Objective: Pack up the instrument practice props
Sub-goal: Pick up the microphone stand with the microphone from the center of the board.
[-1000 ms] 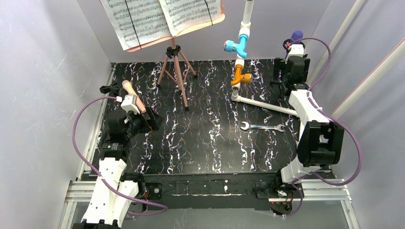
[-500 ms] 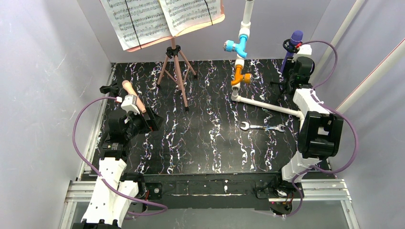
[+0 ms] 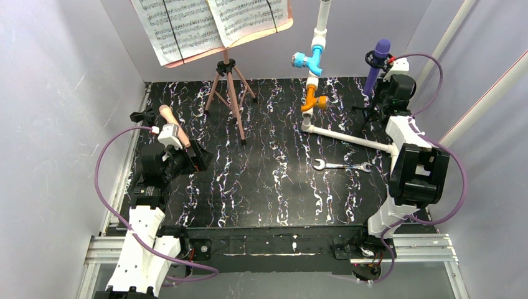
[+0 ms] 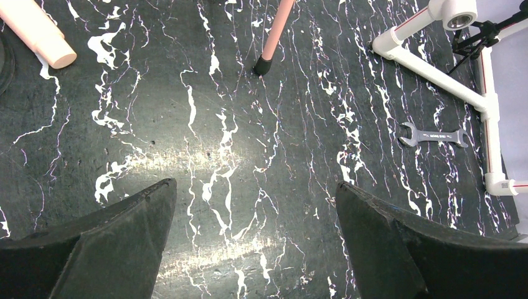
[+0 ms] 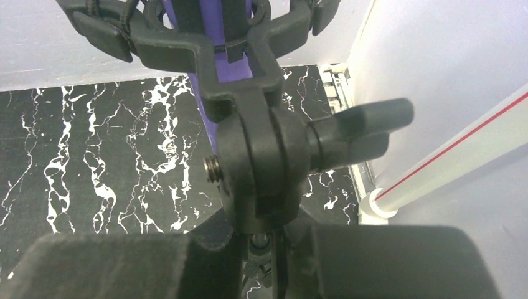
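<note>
1. Top view: the peach microphone (image 3: pixel 173 124) sits tilted at the left edge of the bench (image 3: pixel 274 193), just beside the left tool (image 3: pixel 190 157). The purple microphone (image 3: pixel 378 59) stands upright in its black mic holder (image 3: pixel 367 111) at the far right corner, with the right tool (image 3: pixel 391 93) just beside it. The music rest (image 3: pixel 281 26) carries music sheets (image 3: pixel 187 25) on tripod legs (image 3: pixel 230 93), far left of centre.
2. Left wrist view: the left tool (image 4: pixel 253 187) gapes wide over the bench, gripping nothing. The peach microphone (image 4: pixel 37 34) shows at the upper left; a wrench (image 4: pixel 434 135) and a white pipe (image 4: pixel 436 71) lie to the right.
3. Right wrist view: the right tool (image 5: pixel 274 249) has its fingers close on either side of the black mic holder's (image 5: pixel 261 168) stem. I cannot tell whether they pinch it. The purple microphone (image 5: pixel 208 118) sits in the clip above.
</note>
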Motion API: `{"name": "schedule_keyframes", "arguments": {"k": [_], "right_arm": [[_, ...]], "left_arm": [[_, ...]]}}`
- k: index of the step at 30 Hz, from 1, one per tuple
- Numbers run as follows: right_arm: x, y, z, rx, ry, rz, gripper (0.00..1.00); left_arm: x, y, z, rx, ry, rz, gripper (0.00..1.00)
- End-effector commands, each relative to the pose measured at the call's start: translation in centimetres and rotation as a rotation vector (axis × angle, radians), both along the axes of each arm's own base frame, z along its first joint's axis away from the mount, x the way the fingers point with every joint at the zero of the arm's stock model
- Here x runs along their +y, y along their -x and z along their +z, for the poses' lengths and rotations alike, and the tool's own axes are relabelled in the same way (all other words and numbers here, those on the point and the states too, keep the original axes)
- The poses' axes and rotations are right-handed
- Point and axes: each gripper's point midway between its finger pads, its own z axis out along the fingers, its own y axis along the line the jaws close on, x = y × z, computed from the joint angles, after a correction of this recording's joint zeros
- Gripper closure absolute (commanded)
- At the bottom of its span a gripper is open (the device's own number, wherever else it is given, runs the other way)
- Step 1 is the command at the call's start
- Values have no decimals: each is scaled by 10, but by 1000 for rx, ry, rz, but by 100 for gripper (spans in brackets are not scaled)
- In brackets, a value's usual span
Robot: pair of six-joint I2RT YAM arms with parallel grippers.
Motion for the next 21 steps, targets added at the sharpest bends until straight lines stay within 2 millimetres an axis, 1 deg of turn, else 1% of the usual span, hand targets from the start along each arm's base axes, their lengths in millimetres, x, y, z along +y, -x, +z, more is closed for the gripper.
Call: {"name": "schedule_keyframes", "arguments": {"k": [1, 3, 6, 8, 16, 21], "right_arm": [[1, -11, 52, -158, -7, 65, 99], [4, -10, 64, -184, -36, 105, 99], [10, -8, 88, -224, -73, 160, 99], [13, -8, 99, -229, -86, 178, 99], [27, -3, 104, -224, -115, 253, 99], [47, 3, 99, -222, -151, 343, 99]], "left_arm": [[1, -1, 8, -19, -13, -4, 2], [2, -1, 8, -21, -14, -3, 2], [2, -1, 8, -19, -14, -2, 2], [2, -1, 8, -19, -14, -3, 2], [1, -1, 8, -20, -12, -11, 2], [1, -1, 9, -21, -11, -10, 2]]}}
